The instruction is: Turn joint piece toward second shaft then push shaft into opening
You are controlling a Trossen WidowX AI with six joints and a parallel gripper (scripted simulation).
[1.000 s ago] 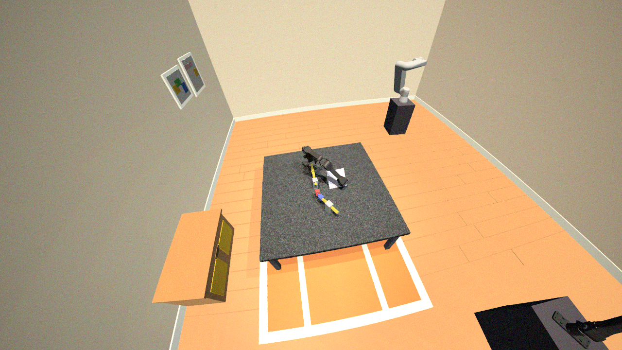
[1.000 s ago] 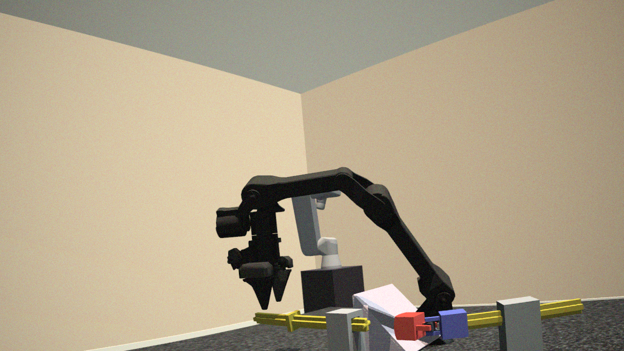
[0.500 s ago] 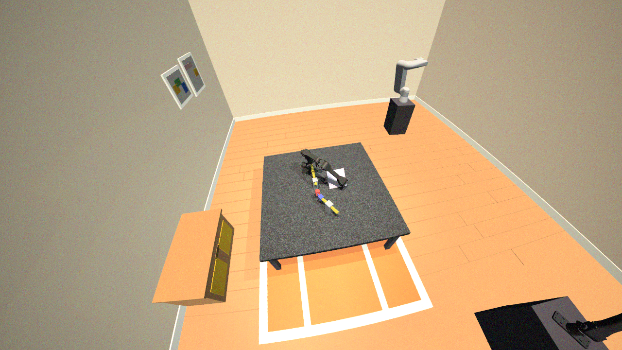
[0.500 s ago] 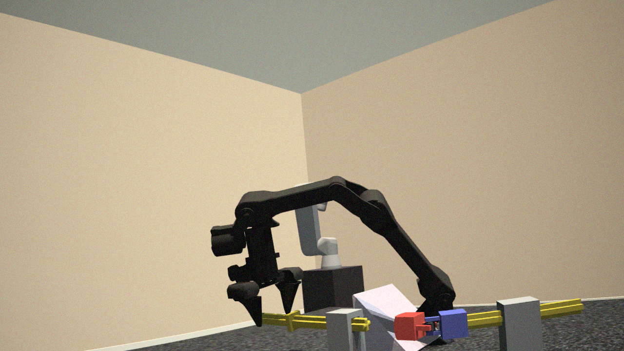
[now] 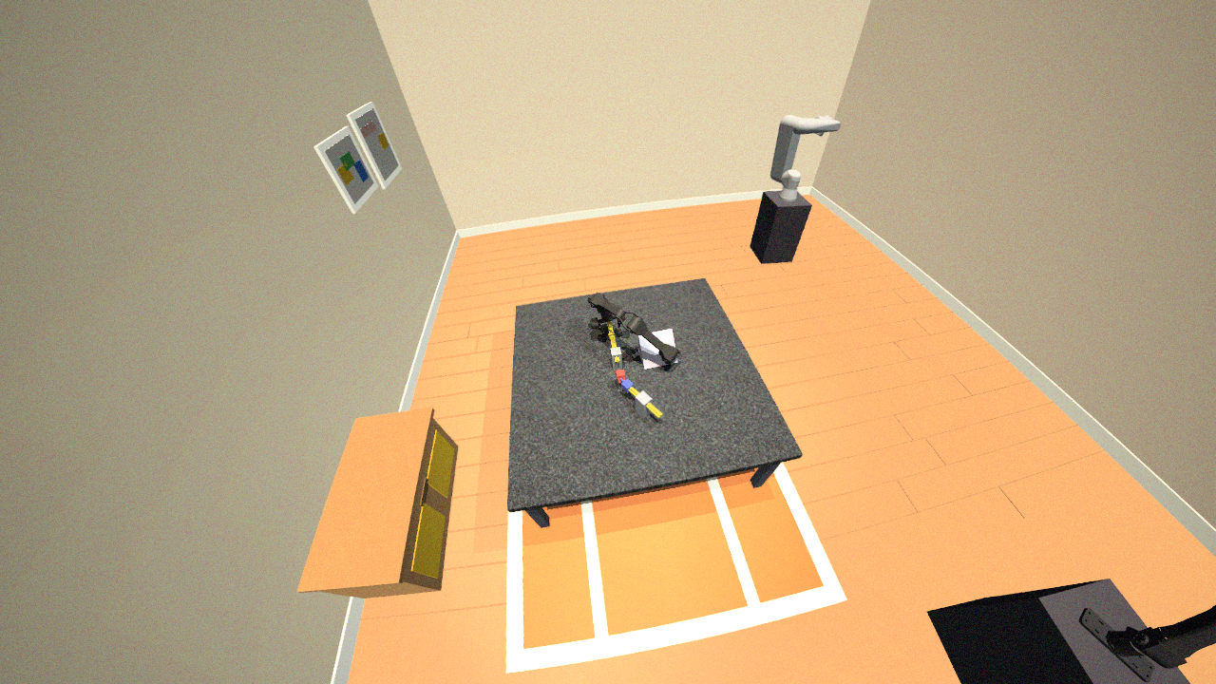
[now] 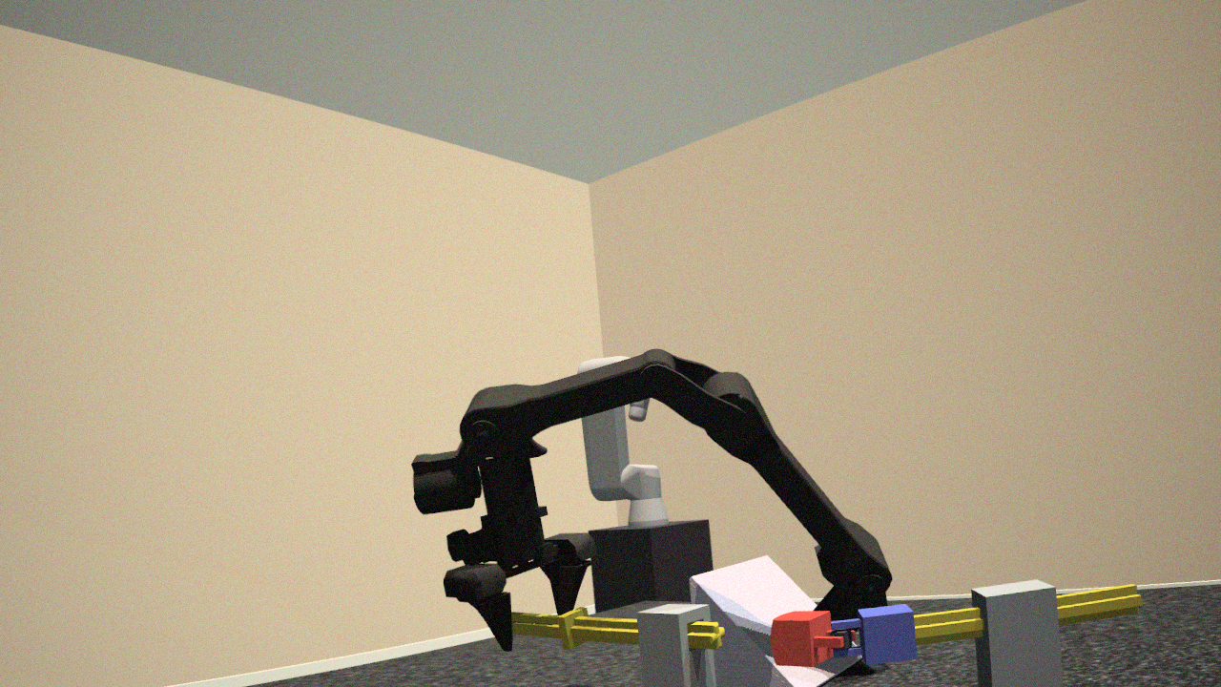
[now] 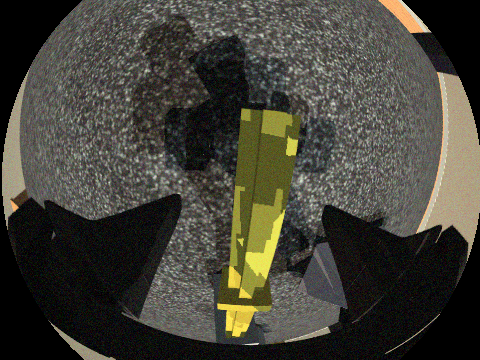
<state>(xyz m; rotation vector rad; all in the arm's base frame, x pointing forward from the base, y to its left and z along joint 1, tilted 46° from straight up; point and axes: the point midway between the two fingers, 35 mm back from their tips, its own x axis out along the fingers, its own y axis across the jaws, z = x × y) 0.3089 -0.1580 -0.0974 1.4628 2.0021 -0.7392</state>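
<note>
A speckled dark worktop (image 6: 1152, 640) carries two grey blocks (image 6: 674, 640), each holding one yellow shaft. At lower left of the exterior view the second shaft (image 6: 597, 630) is straddled by the wide-open, empty pincer (image 6: 536, 613). The red joint piece (image 6: 797, 637) is seen lower right of centre.

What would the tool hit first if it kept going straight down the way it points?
Probably the yellow shaft, which runs between the open tool's fingers. They straddle its free end without touching it, so the palm would meet it first, though the fingertips may reach the table sooner.
</note>
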